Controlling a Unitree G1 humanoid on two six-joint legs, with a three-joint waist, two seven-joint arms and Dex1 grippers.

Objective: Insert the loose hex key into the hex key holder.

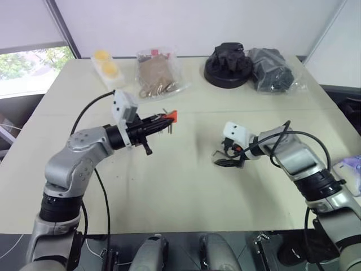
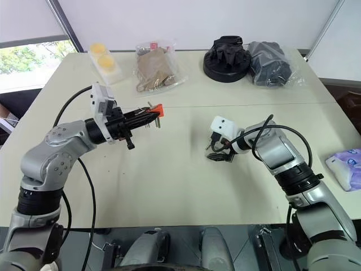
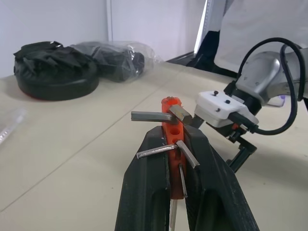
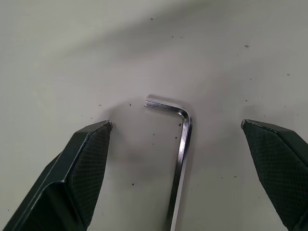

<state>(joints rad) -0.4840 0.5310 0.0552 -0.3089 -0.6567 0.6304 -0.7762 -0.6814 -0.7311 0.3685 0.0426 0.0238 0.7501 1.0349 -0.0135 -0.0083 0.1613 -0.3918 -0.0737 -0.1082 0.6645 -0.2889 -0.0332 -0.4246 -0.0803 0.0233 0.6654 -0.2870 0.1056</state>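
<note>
One thin L-shaped loose hex key [image 4: 180, 159], shiny grey, flat on table [image 4: 216, 48]

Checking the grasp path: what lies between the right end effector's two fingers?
The hex key lies flat on the bare table between the open fingers of the right end effector, untouched by either, seen in the right wrist view.
</note>
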